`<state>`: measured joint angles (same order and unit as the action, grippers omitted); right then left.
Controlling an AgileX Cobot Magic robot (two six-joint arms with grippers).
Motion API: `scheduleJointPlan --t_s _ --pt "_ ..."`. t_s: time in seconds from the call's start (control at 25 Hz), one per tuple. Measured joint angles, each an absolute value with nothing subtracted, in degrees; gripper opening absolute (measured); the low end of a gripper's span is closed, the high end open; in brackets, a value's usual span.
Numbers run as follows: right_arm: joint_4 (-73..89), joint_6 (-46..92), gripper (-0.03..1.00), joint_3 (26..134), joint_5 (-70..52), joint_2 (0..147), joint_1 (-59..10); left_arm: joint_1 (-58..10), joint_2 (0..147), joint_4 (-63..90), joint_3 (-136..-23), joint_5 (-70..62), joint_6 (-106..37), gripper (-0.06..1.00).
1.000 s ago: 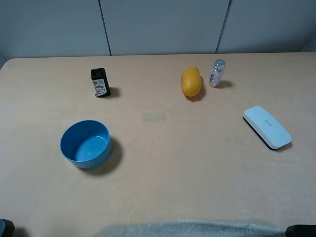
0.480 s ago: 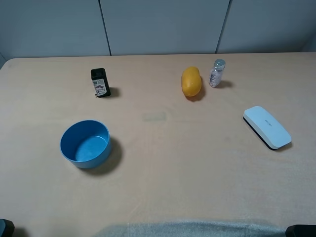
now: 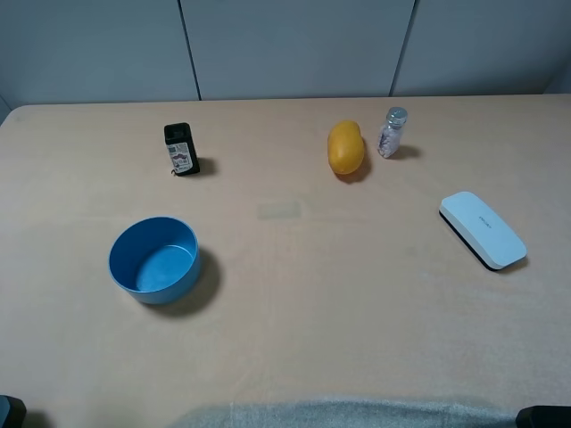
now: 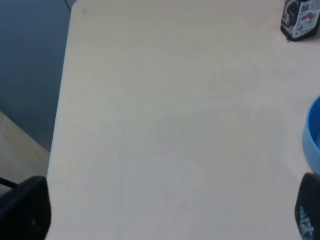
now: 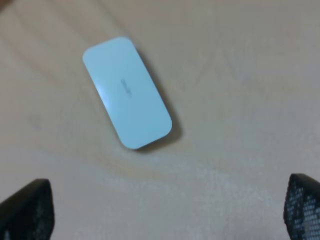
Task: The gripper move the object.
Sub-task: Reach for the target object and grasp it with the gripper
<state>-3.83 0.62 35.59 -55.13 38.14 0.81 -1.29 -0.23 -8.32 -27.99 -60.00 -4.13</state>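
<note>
Item one, the white case [image 3: 482, 229]: we list it lying flat on the right part of the table [image 3: 294, 303], dark underside edge showing along its near side, set on a slant with one rounded end farther back and toward the middle, the other nearer and toward the right edge. Item two, the right gripper [image 5: 162, 212]: fingers spread wide, only their black tips showing, nothing held between them. From its wrist camera we see the case [image 5: 127, 92] whole, out ahead of the fingertips and clear of both, bare tabletop between them; no contact. Item three, the left gripper [image 4: 165, 210]: likewise spread wide and holding nothing, over the left part of the table near its edge, well apart from the case. Item four, a blue bowl [image 3: 153, 259], upright on the left part, its rim just entering the left wrist view [image 4: 314, 135]. Item five, a small black box [image 3: 181, 149] with a label, standing behind the bowl. Item six, an orange fruit [image 3: 346, 148] at the back, right of centre. Item seven, a small clear bottle [image 3: 391, 132], upright, just beside the fruit on its right.
</note>
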Motion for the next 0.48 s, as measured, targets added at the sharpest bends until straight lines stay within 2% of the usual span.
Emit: scheduleJointPlan --t_s 0.48 --pt "-1.81 4.25 0.69 35.59 -48.29 55.90 0.81 -1.29 -0.23 -8.32 -27.99 -60.00 -4.13 0.98"
